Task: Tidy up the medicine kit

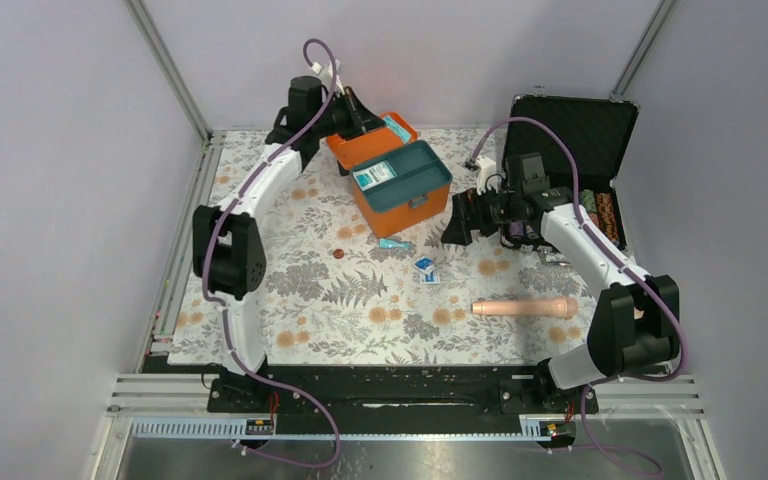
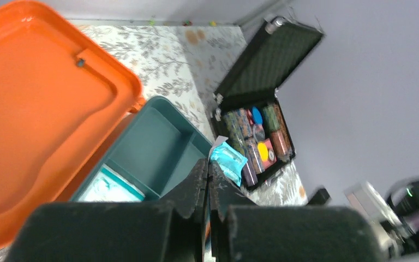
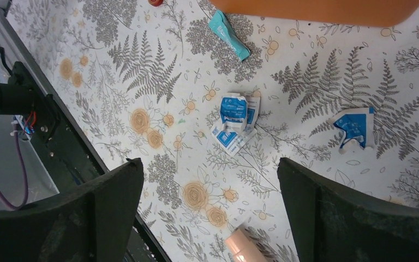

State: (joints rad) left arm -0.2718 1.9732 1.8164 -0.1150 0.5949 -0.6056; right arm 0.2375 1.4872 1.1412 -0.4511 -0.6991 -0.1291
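Your left gripper (image 1: 360, 112) (image 2: 208, 166) is hovering at the far side of the table, over the open orange lid (image 1: 360, 148) (image 2: 38, 109) of the bright orange rectangular plastic box (image 1: 405, 212). Its fingers are pressing together and pinching a crinkled teal packet (image 2: 229, 159) at their tips, which is hanging clear of the box. The box is sitting at the far centre of the floral tablecloth (image 1: 310, 300) (image 3: 142, 71), with the teal insert tray (image 1: 420, 165) (image 2: 153, 147) seated inside it. A flat white-and-teal packet (image 1: 372, 177) (image 2: 112, 188) is lying in the tray's left-end compartment as the overhead view shows it.

Your right gripper (image 1: 460, 218) (image 3: 210, 164) is hanging just right of the box with its fingers spread wide and gripping nothing. Below it, a small overlapping cluster of blue-and-white packets (image 1: 425, 266) (image 3: 234, 123) is lying on the cloth. A torn blue-and-white packet (image 3: 354, 128) is lying near them, apart from the cluster. A slim teal sachet (image 1: 392, 243) (image 3: 228, 34) is lying just beside the box's near wall, and a small reddish disc (image 1: 339, 254) is resting to its left.

A smooth beige cylinder (image 1: 525, 307) (image 3: 243, 248) is lying on its side nearer the arm bases. At the far right, a black foam-lined case (image 1: 580, 150) (image 2: 262, 109) is standing open with rows of poker chips (image 2: 253, 139) inside.
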